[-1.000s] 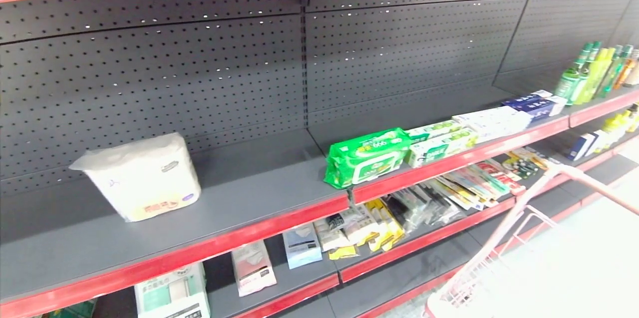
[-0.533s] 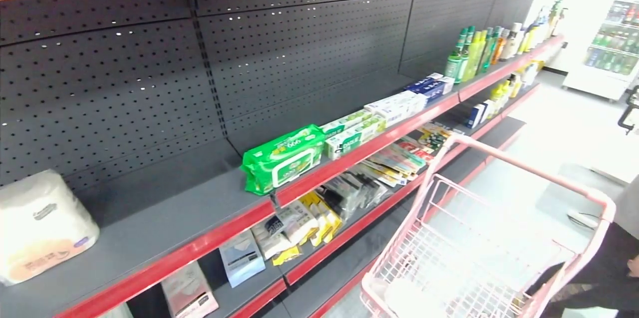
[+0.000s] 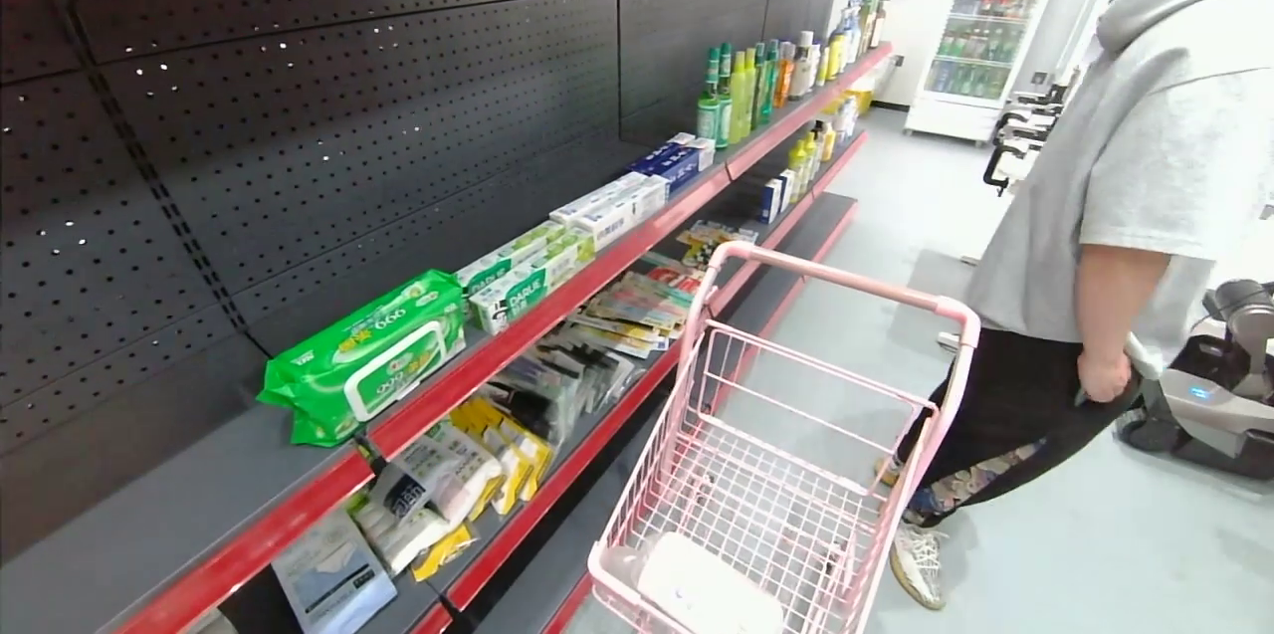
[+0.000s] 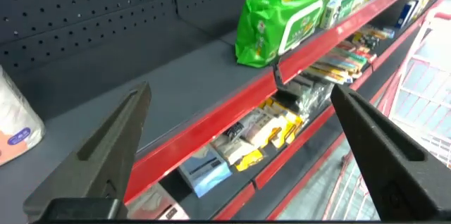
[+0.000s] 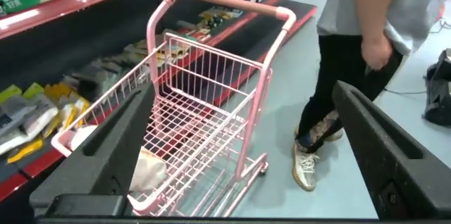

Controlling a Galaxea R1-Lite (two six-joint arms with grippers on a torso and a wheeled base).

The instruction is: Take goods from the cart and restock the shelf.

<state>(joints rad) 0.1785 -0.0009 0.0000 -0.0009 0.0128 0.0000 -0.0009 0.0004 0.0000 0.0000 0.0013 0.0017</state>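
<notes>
shelf [image 3: 149, 515] grey, red-edged | pink cart [image 3: 838, 277] beside it | floor [image 3: 1095, 564] pale grey

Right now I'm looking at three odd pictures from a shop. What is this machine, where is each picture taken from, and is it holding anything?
This is a wheeled robot with two arms, each ending in a two-fingered gripper. The large picture comes from a camera on its head. It shows a shelf with a green wipes pack on it, and in front a pink cart with a white pack inside. The other two pictures come from cameras on the wrists, and the dark wedges are the fingers. The left gripper is open and faces the shelf. The right gripper is open and faces the cart. Neither holds anything.
</notes>
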